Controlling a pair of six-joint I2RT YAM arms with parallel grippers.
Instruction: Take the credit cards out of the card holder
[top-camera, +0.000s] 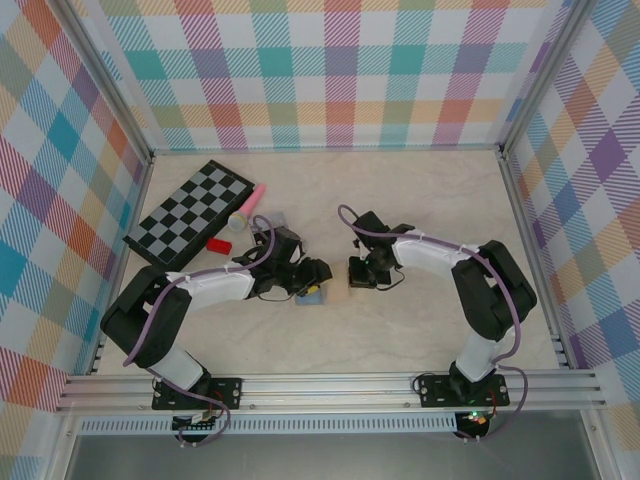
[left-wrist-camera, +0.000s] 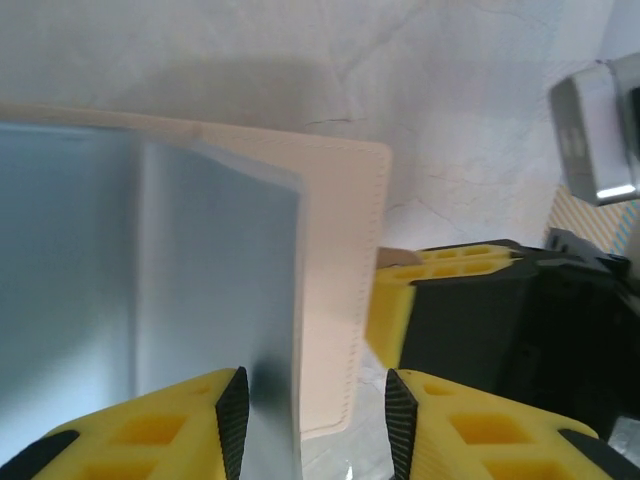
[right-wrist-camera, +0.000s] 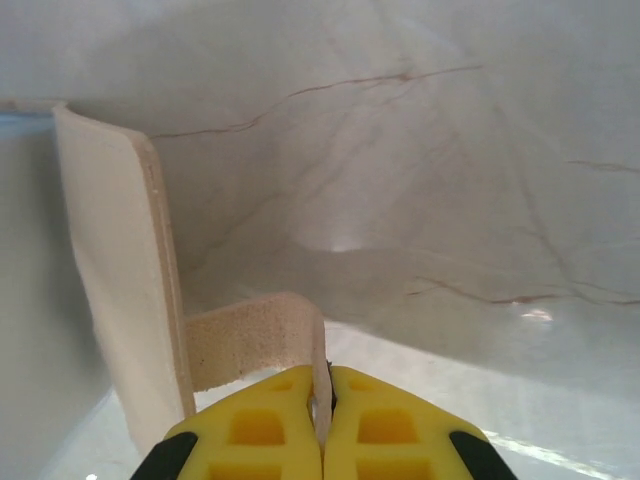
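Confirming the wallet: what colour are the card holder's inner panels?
The card holder has light-blue inner panels; left wrist view shows best.

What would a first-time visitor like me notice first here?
The small tan folding card holder with light-blue inner panels, held open mid-table. The right gripper is pinched shut on its tan strap, while the left gripper has its yellow-padded fingers on either side of the flap. Next, the black-and-grey checked folding board at the far left of the table.

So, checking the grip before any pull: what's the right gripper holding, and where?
The right gripper pinches the card holder by its strap.
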